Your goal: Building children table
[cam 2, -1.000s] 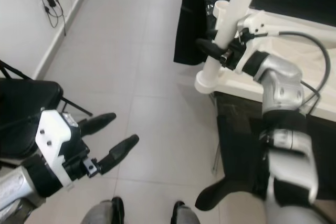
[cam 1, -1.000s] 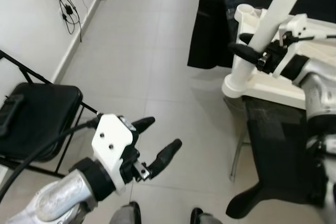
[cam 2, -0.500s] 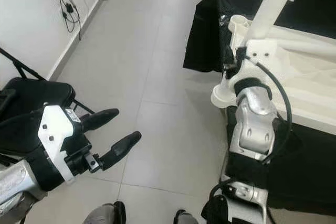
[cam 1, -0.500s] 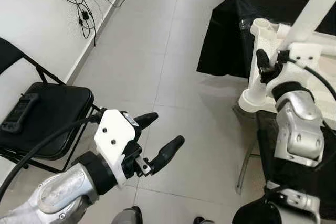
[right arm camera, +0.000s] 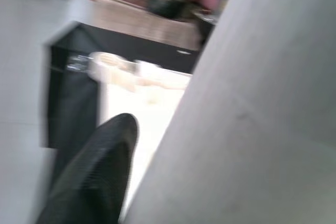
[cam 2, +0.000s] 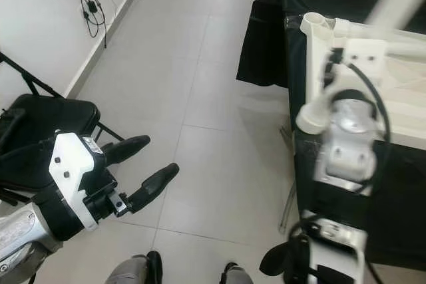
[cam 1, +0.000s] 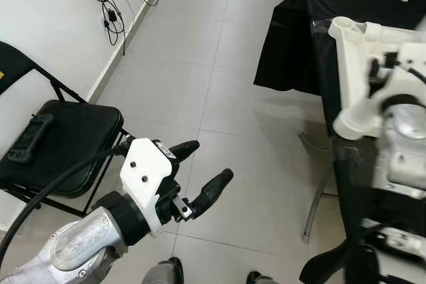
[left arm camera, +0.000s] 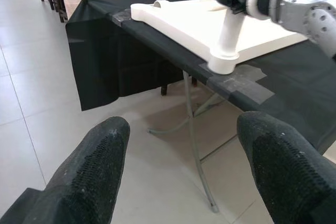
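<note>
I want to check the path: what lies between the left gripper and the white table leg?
In the left eye view, bare floor tiles lie between the open left gripper and the table leg. Near the leg stands a thin metal leg of the black-covered table.

The floor (cam 1: 219,64) is pale tile with a soft sheen. The folding chair (cam 1: 53,144) at the left of the frame has a black padded seat, slightly glossy, on thin dark metal tubes. Matt black cloth (cam 2: 266,38) covers the table (left arm camera: 294,87). The children's table top (left arm camera: 210,24) looks like smooth cream plastic. The left gripper (cam 1: 200,174) has rough, textured black fingers (left arm camera: 94,171) and a smooth white plastic housing.
</note>
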Available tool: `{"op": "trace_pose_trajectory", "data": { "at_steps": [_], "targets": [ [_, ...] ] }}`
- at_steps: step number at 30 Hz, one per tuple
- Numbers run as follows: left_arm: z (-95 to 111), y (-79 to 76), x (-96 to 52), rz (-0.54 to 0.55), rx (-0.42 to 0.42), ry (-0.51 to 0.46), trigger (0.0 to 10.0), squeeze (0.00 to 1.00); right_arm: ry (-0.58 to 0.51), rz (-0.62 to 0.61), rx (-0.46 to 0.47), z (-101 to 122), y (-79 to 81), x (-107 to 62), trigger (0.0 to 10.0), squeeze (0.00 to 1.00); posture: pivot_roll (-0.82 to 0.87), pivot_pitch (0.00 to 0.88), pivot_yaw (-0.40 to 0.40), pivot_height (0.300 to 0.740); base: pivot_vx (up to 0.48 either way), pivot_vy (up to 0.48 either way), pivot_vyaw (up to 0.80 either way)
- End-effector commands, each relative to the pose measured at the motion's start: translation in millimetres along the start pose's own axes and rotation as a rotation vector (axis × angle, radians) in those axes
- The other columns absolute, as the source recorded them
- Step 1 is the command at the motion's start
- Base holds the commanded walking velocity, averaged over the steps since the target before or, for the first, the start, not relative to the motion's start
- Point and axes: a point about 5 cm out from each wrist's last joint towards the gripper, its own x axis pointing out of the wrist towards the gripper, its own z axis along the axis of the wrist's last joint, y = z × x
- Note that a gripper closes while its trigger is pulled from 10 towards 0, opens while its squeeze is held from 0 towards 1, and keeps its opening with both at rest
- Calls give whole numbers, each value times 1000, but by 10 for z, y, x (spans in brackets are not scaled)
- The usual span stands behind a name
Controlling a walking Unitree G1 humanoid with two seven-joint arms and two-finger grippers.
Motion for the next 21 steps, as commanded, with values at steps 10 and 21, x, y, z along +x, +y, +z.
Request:
{"op": "trace_pose_trajectory", "data": {
  "at_steps": [10,21],
  "targets": [
    [-4,-24,31,-16,0,-18,10000,0,48,-77,-34,-84,-126,-11,10000,702,96,234,-41,740,0,0,0],
    [-60,30,33,-4,-15,-14,10000,0,24,77,58,-144,59,-401,10000,690,59,224,-35,740,0,0,0]
  ]
}}
